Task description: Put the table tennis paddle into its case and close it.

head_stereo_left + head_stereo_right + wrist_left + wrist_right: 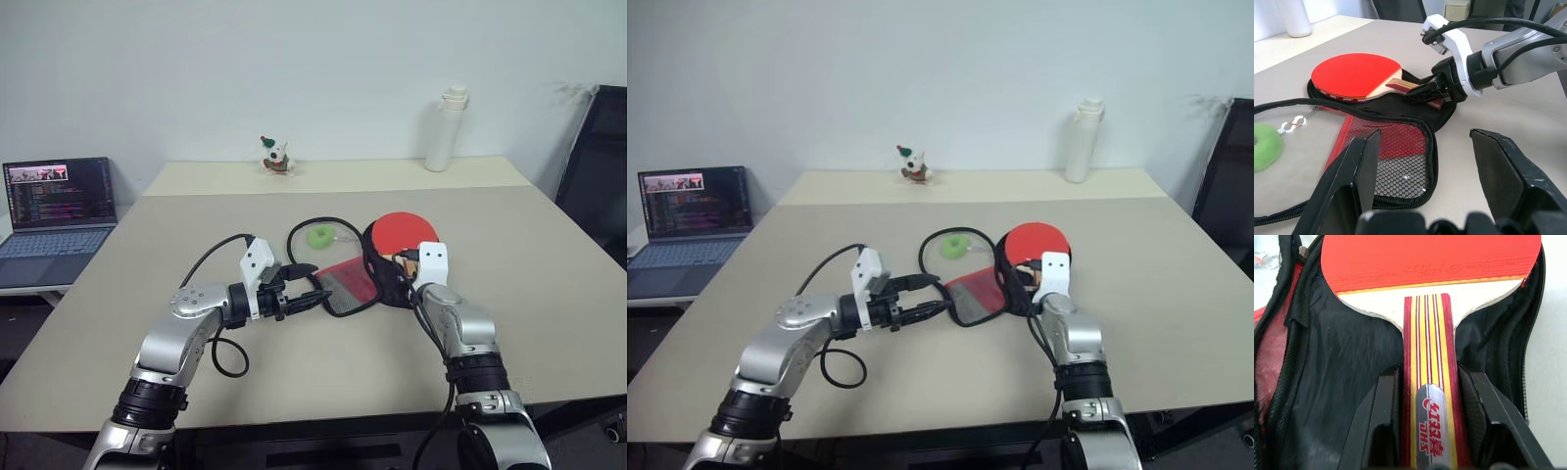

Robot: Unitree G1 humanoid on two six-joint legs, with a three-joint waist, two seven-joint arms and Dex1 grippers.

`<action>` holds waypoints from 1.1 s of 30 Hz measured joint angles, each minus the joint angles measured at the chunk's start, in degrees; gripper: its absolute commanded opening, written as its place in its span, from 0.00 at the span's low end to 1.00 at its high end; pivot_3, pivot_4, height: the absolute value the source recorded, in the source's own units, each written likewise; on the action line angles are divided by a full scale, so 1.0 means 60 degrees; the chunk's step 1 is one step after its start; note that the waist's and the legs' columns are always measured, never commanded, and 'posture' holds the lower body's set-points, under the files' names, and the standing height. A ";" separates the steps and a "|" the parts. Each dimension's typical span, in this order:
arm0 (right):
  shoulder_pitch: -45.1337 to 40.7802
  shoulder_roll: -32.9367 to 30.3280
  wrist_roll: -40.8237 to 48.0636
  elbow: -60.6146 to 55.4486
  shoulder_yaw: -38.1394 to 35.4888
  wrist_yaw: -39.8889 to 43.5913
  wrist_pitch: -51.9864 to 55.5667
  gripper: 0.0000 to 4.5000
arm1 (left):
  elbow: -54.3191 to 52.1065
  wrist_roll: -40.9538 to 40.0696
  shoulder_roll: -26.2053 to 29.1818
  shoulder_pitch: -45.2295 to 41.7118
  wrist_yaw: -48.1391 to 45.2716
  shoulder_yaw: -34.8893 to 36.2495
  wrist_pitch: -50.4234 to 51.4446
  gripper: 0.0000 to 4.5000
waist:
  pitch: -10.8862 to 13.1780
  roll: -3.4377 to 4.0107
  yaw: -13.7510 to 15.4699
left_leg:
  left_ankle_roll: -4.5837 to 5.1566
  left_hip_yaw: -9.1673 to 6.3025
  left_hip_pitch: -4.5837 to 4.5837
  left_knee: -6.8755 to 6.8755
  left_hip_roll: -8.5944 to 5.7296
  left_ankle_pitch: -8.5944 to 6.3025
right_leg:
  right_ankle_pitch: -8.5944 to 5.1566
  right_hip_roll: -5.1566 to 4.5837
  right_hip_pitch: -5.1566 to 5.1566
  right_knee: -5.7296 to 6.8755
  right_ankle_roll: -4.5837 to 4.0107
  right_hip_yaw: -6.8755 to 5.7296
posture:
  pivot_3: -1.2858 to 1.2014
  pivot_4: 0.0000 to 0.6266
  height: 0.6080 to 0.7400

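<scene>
Paddle handle gripped over the open case

Grippers sit in the lower middle of the head views. The left gripper (312, 283), centre-left, points toward the frame's right with its two black fingers (1359, 161) spread apart and nothing between them; their tips hover at the near edge of the case's (351, 285) opened flap. The right gripper (402, 271), lower right of centre, points away from the camera, and its fingers (1382, 406) are pressed against both sides of the table tennis paddle's (404, 232) striped wooden handle (1430, 362), clamped on it.

The paddle lies flat, red rubber face up, on the black inner lining of the unzipped case, its round head on the far side and the handle toward the robot. The case's other half, red fabric under black mesh with black edging, lies folded open toward the frame's left, resting on the beige table (147, 255).

At the flap's clear far part, centre frame, lies a small green ring (320, 235) inside the black zipped edging.

Farther back, near the table's far edge, stands a small figurine (276, 156) at upper centre and a white bottle (446, 129) at upper right. An open laptop (57, 204) sits off the table at the left edge of the frame, and a black chair (598, 176) shows at the right edge.
</scene>
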 measured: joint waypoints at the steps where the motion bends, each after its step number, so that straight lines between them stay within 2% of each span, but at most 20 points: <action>1: 0.0036 0.0037 -0.0006 -0.0083 0.0000 -0.0022 0.0060 0.29 | 0.0000 0.0000 0.0000 0.0000 -0.0001 -0.0001 0.0002 0.70 | 0.0000 0.0000 0.0000 | 0.0000 0.0000 0.0000 0.0000 0.0000 0.0000 | 0.0000 0.0000 0.0000 0.0000 0.0000 0.0001 | 0.52 0.24 1.00; 17: 0.0627 0.0577 -0.0096 -0.1231 0.0205 -0.0205 0.0659 0.29 | -0.0003 0.0004 0.0018 0.0004 -0.0006 -0.0005 0.0025 0.70 | 0.0000 0.0000 -0.0002 | 0.0000 -0.0002 0.0000 0.0000 0.0001 0.0000 | -0.0002 0.0000 0.0000 -0.0002 0.0003 -0.0001 | 0.52 0.24 1.00; 27: 0.0635 0.0509 -0.0167 -0.1044 0.0233 -0.0201 0.0389 0.29 | -0.0004 0.0075 0.0018 0.0004 -0.0004 -0.0007 0.0025 0.70 | -0.0001 -0.0001 -0.0003 | 0.0000 -0.0002 0.0003 0.0002 0.0000 0.0000 | -0.0008 0.0001 0.0002 0.0000 0.0013 -0.0001 | 0.52 0.24 1.00; 33: 0.0636 0.0508 -0.0158 -0.1032 0.0293 -0.0129 0.0293 0.73 | -0.0005 0.0103 0.0017 0.0019 0.0004 -0.0007 0.0025 0.70 | -0.0001 -0.0002 0.0000 | 0.0000 -0.0002 0.0003 0.0004 0.0000 0.0000 | -0.0013 0.0001 0.0003 0.0003 0.0022 -0.0001 | 0.52 0.24 1.00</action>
